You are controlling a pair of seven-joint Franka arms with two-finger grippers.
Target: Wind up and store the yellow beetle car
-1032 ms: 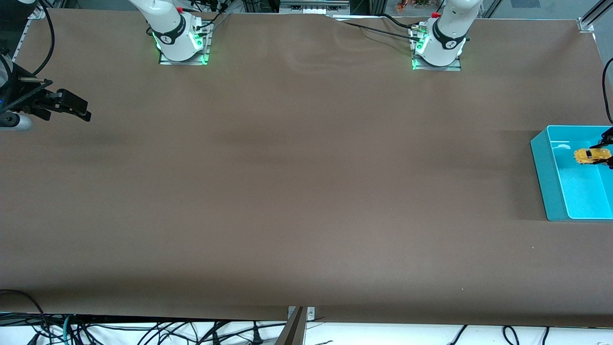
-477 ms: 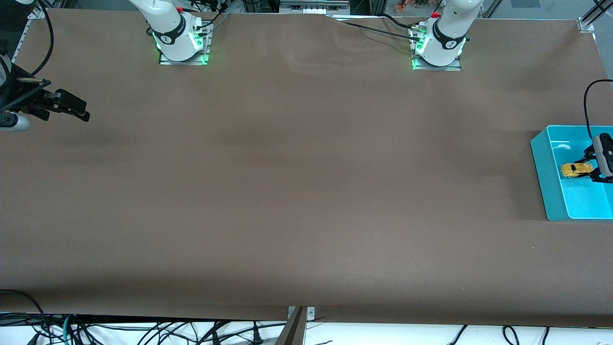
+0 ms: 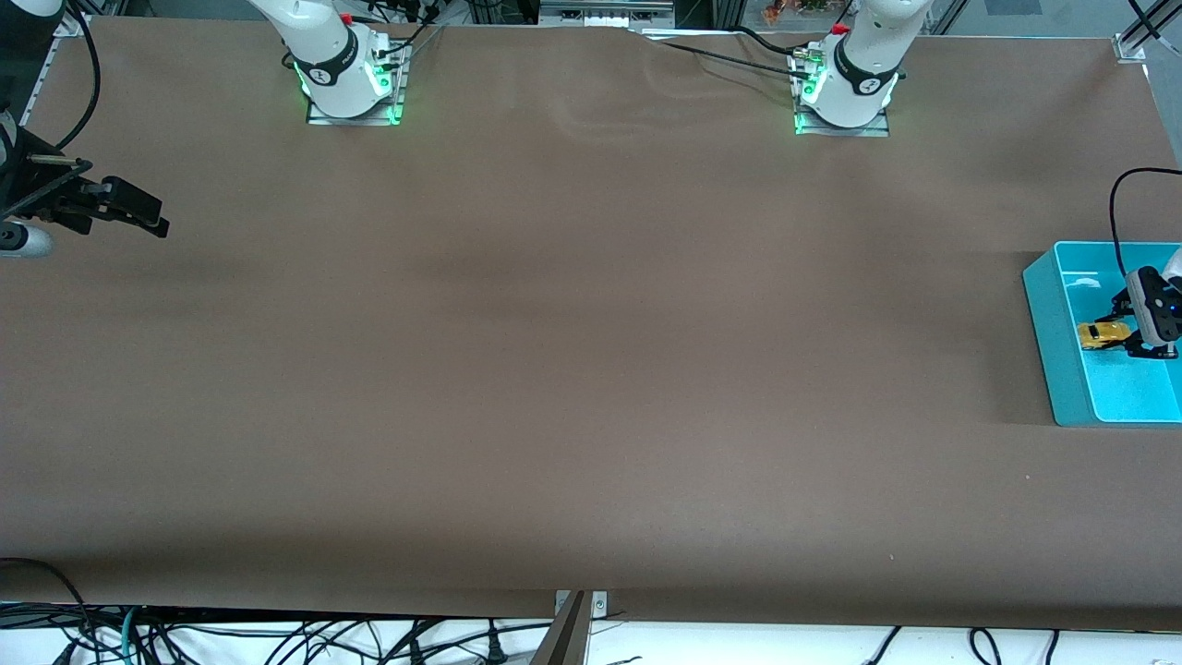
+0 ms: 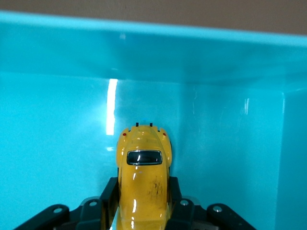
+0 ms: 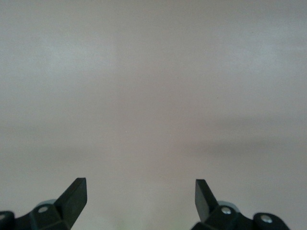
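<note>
The yellow beetle car [image 3: 1101, 335] is held by my left gripper [image 3: 1115, 336] inside the teal bin [image 3: 1048, 342] at the left arm's end of the table. In the left wrist view the car [image 4: 144, 172] sits between the black fingers [image 4: 109, 196], its rounded body and dark window facing the bin's inner wall [image 4: 201, 76]. I cannot tell whether its wheels touch the bin floor. My right gripper [image 3: 138, 211] is open and empty, over the table's edge at the right arm's end; its spread fingertips [image 5: 76, 194] show bare brown table below.
The brown table [image 3: 572, 351] spreads wide between the two arms. The arm bases [image 3: 349, 78] stand along the edge farthest from the front camera. A black cable [image 3: 1115, 208] loops above the bin.
My left gripper has carried the car lower into the bin and toward the bin wall nearest the table's middle. The right gripper has drifted slightly outward.
</note>
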